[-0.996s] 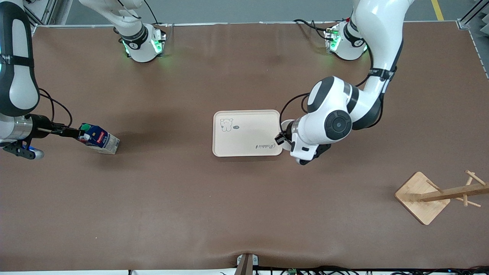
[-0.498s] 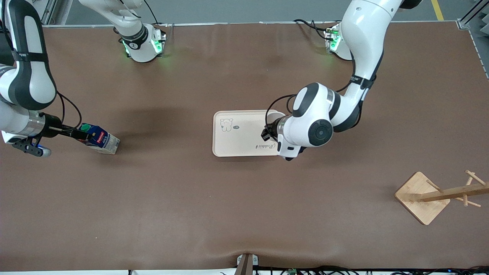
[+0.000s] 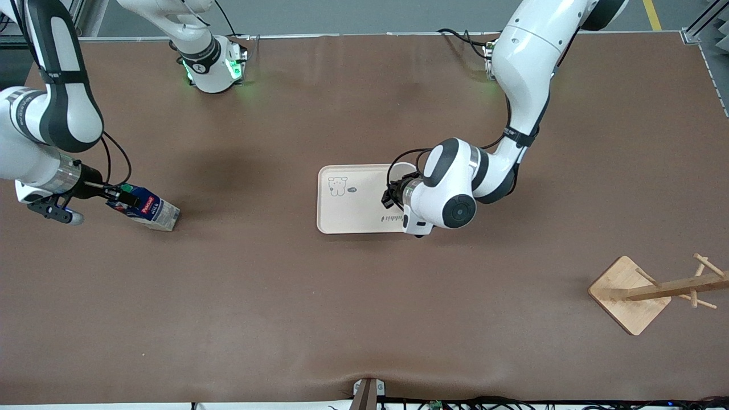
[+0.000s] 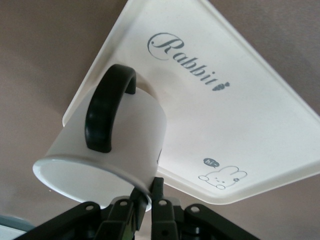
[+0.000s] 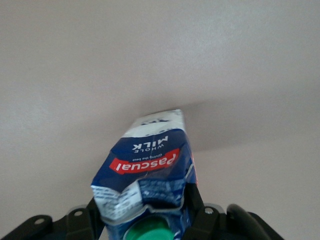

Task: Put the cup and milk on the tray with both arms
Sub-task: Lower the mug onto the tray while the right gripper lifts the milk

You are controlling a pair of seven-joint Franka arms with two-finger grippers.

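The white cup (image 3: 401, 171) with its black handle (image 4: 105, 110) hangs tilted over the end of the cream tray (image 3: 353, 213) that lies toward the left arm's base. My left gripper (image 3: 393, 196) is shut on the cup's rim (image 4: 146, 194). The tray (image 4: 240, 125) shows its "Rabbit" lettering and small drawing. The dark blue milk (image 3: 149, 209) stands on the table toward the right arm's end, its pale lower end down. My right gripper (image 3: 121, 197) is closing on the milk's top (image 5: 150, 170), which is creased, with the green cap (image 5: 150, 231) between the fingers.
A wooden rack (image 3: 632, 293) with pegs stands toward the left arm's end of the table, nearer to the front camera than the tray. Brown table (image 3: 364, 307) surrounds the tray on all sides.
My left arm has carried the cup from beside the tray to over its end. My right gripper has come down a little and begun to close on the milk's top.
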